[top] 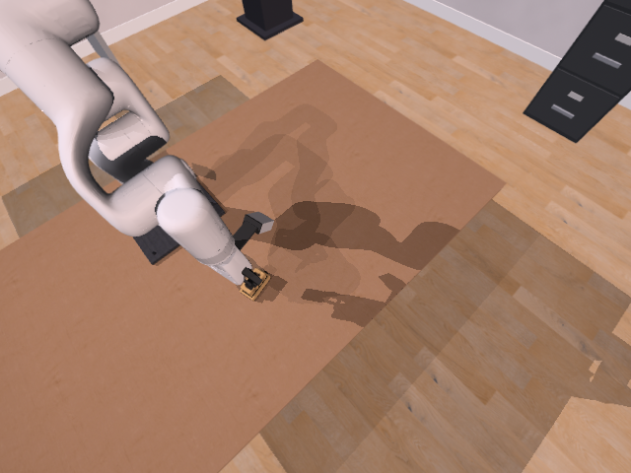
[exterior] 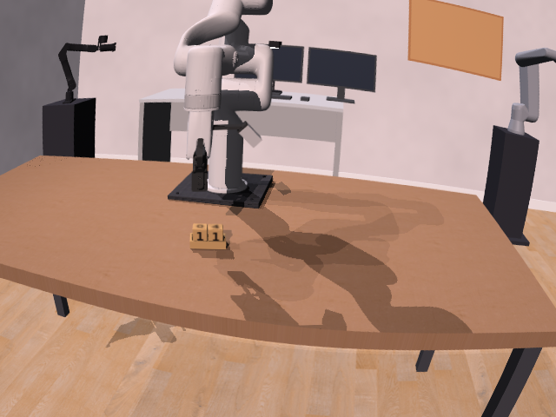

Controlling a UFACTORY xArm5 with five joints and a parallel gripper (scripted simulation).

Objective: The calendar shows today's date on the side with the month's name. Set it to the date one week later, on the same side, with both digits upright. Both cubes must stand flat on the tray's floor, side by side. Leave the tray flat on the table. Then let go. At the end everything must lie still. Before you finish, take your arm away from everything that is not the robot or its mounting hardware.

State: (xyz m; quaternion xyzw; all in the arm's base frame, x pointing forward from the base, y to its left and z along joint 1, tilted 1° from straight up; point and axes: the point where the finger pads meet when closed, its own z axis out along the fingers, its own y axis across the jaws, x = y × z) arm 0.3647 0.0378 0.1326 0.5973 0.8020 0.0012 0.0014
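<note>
The small wooden calendar tray (exterior: 208, 244) lies flat on the table in front of the robot base. Two wooden cubes stand in it side by side, the left cube (exterior: 199, 233) and the right cube (exterior: 215, 233). Both front faces read 1, upright; the top faces carry digits too small to read surely. My gripper (exterior: 199, 172) hangs well above the tray, open and empty. In the overhead view the gripper (top: 250, 277) covers part of the tray (top: 259, 288). I cannot make out the month's name.
The black robot base plate (exterior: 221, 192) sits just behind the tray. Off the table stand a black pedestal (exterior: 509, 183) at right, another (exterior: 68, 127) at left, and a filing cabinet (top: 586, 71).
</note>
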